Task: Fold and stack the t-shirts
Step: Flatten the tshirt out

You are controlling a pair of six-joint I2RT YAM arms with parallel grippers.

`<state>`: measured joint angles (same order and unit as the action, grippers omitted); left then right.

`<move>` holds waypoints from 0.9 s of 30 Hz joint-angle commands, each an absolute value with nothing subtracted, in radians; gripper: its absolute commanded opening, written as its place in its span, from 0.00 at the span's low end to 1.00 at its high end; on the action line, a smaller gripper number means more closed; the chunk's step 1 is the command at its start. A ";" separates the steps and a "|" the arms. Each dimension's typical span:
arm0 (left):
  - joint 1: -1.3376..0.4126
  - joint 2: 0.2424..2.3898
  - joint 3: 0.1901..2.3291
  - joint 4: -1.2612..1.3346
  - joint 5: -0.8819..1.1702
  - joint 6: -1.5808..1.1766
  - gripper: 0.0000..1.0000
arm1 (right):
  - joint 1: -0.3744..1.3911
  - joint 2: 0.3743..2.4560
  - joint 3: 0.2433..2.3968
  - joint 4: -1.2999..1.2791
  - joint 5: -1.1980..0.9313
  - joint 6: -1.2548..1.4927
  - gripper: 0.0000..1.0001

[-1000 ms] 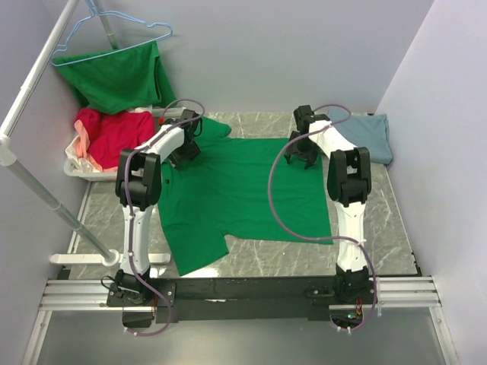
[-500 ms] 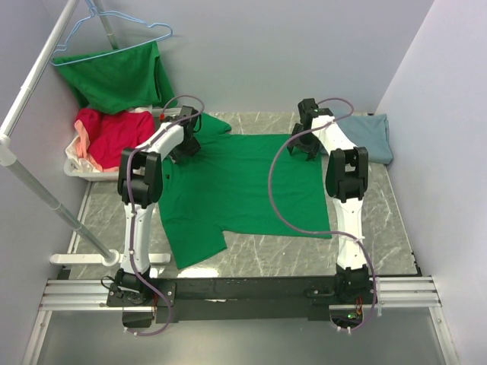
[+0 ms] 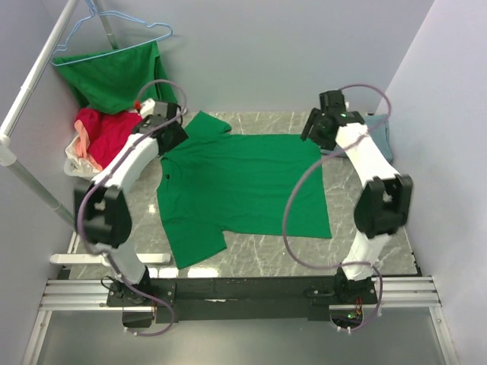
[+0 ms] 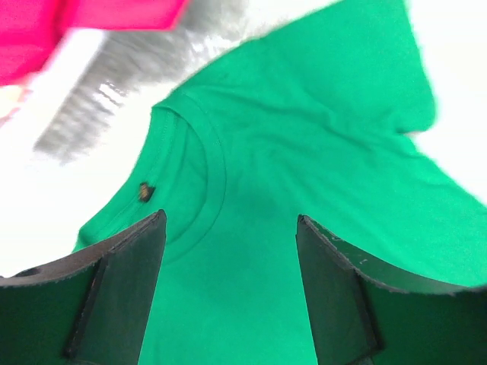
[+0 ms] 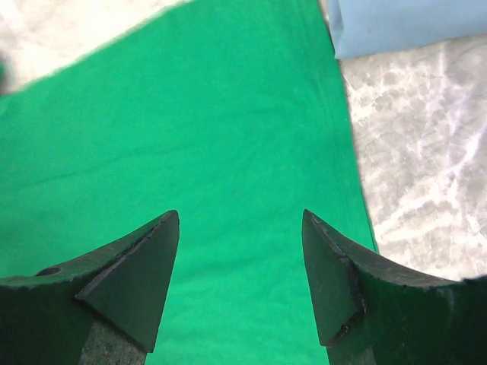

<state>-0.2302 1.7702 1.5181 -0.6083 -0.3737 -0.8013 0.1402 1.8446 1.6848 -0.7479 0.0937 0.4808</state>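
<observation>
Nearest the arm bases, the green t-shirt [image 3: 243, 190] lies spread flat on the counter [image 3: 274, 258]. Its near sleeve [image 3: 194, 247] points toward the bases, its collar [image 4: 205, 175] sits to the left and its hem to the right. No fold has been made in it.

Change noted: a second ago both end effectors were low over the far edge of this shirt, with the elbows just beside its left and right ends. Both arms have since swung outward and the shirt body is now uncovered.

The left end effector [image 4: 228, 228] hangs above the collar and far shoulder with its jaws wide apart and nothing between them. The right end effector [image 5: 240, 220] hangs above the far hem corner, jaws likewise wide and empty.

Judgement: the spreading step looks finished and the garment has been released. A first fold is due next and will need fresh grips on an edge.

Further back on the right, a folded blue-grey t-shirt [image 5: 403, 23] rests just beside the hem, partly hidden by the right arm in the top view. It probably marks the stacking spot.

At far left, red and pink t-shirts [image 3: 114, 133] are heaped in a white basket [image 3: 74, 169]. Beyond them another green garment [image 3: 114, 76] hangs from a hanger [image 3: 114, 34].
</observation>
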 commanded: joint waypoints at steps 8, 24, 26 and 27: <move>-0.373 1.238 1.008 -0.747 -0.453 -0.974 0.71 | 0.195 1.240 1.037 -0.586 0.070 0.538 0.70; -0.765 1.028 0.735 -1.025 -0.427 -1.451 0.57 | 0.347 1.005 0.759 -0.566 0.094 0.589 0.71; -0.836 1.058 0.703 -1.025 -0.417 -1.535 0.56 | 0.348 1.008 0.744 -0.565 0.100 0.588 0.70; -0.860 1.066 0.672 -1.020 -0.407 -1.563 0.55 | 0.350 1.006 0.733 -0.561 0.101 0.584 0.70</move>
<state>-0.7673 1.0302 0.7380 -0.9920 -0.4297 -1.3811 0.3405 1.0264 0.7563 -0.6113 0.0875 0.5800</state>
